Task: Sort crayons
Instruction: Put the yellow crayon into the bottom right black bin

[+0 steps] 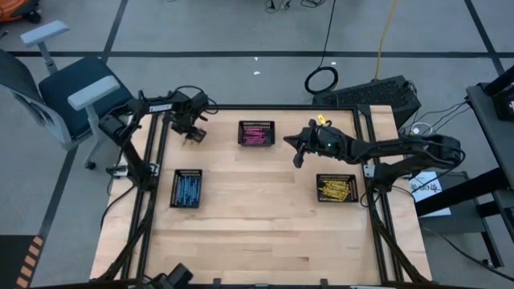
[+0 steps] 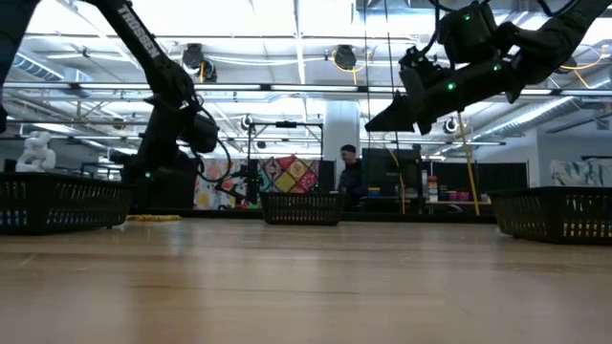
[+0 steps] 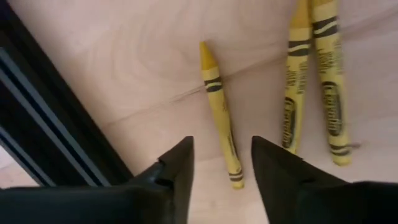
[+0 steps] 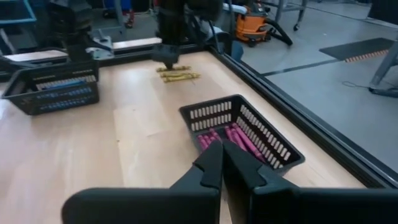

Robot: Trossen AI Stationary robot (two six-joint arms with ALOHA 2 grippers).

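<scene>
Three yellow crayons [image 3: 221,118] lie flat on the wooden table near its far left corner; they also show in the right wrist view [image 4: 175,74]. My left gripper [image 3: 221,163] is open just above them, its fingers on either side of the lower end of one crayon, touching nothing that I can see. It also shows in the high view [image 1: 191,135]. My right gripper [image 4: 221,163] is shut with nothing showing between its fingers. It hangs raised above the table [image 2: 394,115], just right of the basket of pink crayons [image 1: 256,133].
A black mesh basket of blue crayons [image 1: 186,188] stands at the left and one of yellow crayons [image 1: 336,188] at the right. The pink basket's wall [image 4: 261,134] is close before my right gripper. The black table frame [image 3: 56,124] runs beside my left gripper.
</scene>
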